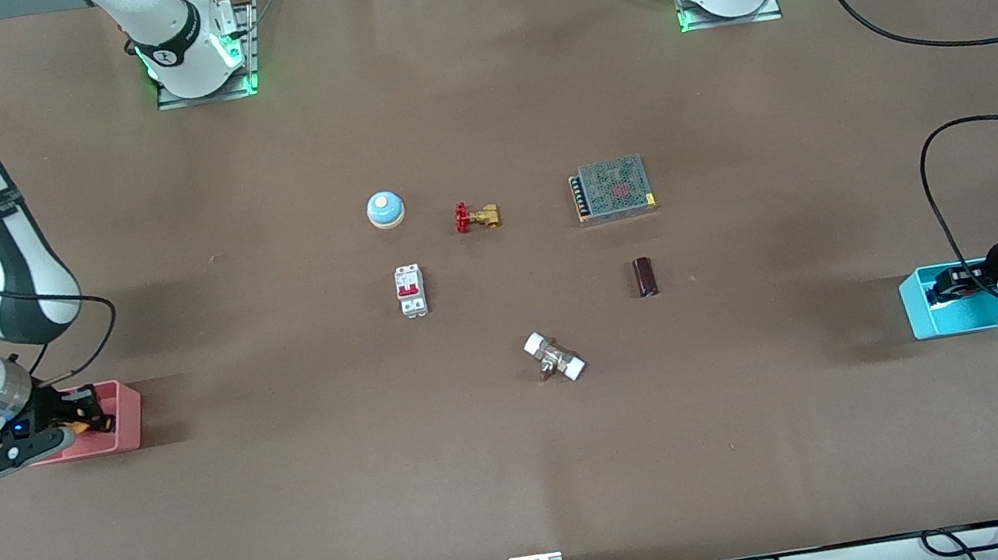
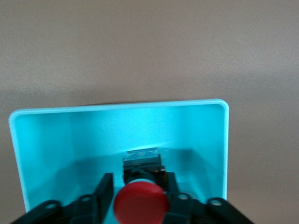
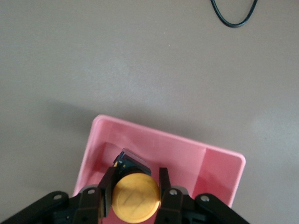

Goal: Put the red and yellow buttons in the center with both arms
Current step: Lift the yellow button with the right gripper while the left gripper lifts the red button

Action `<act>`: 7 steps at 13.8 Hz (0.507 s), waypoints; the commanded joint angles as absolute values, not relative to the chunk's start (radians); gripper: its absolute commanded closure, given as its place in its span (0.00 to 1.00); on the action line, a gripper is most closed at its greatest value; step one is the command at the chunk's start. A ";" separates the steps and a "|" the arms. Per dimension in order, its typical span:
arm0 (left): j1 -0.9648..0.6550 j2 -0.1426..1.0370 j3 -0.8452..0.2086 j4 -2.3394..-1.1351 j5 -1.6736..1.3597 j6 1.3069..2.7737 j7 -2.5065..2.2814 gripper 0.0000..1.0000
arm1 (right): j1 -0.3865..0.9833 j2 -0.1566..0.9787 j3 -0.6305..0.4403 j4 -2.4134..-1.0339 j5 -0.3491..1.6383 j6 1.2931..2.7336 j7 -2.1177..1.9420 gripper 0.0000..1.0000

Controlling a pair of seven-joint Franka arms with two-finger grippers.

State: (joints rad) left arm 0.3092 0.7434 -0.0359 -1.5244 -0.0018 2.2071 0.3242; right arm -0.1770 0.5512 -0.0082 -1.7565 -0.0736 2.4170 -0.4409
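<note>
Left gripper (image 1: 951, 285) down inside cyan bin (image 1: 922, 321) at right edge of front frame, fingers (image 2: 103, 189) closing on red button (image 2: 141, 205) by its black base; red cap low center in left wrist view, cyan bin walls (image 2: 117, 126) around it. Right gripper (image 1: 81, 416) lifting out of pink bin (image 1: 123, 424) at left edge of front frame, fingers (image 3: 108, 186) clamped on yellow button (image 3: 136, 197); yellow cap low center in right wrist view, pink rim (image 3: 163, 135) around it. Red button in its bin, yellow being lifted out, neither on center of brown table (image 1: 292, 497).

Mid-frame clutter in front view: blue bell (image 1: 385, 209) upper center, brass valve (image 1: 477, 217) just beside it toward frame right, mesh-topped power supply (image 1: 613, 189) farther right, white breaker with red switch (image 1: 410, 290) below bell, dark cylinder (image 1: 646, 277) below power supply, white-ended metal fitting (image 1: 555, 357) lower center. All well apart from both bins.
</note>
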 commanded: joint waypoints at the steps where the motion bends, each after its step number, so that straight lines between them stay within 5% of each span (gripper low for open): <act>1: 0.308 0.735 -0.035 -1.534 0.005 2.207 0.341 0.62 | -0.181 0.441 0.015 -1.731 -0.035 2.223 -0.471 0.76; 7: 0.302 0.614 -0.035 -1.539 0.015 2.157 0.351 0.68 | -0.146 0.339 0.127 -1.614 0.006 1.896 -0.263 0.76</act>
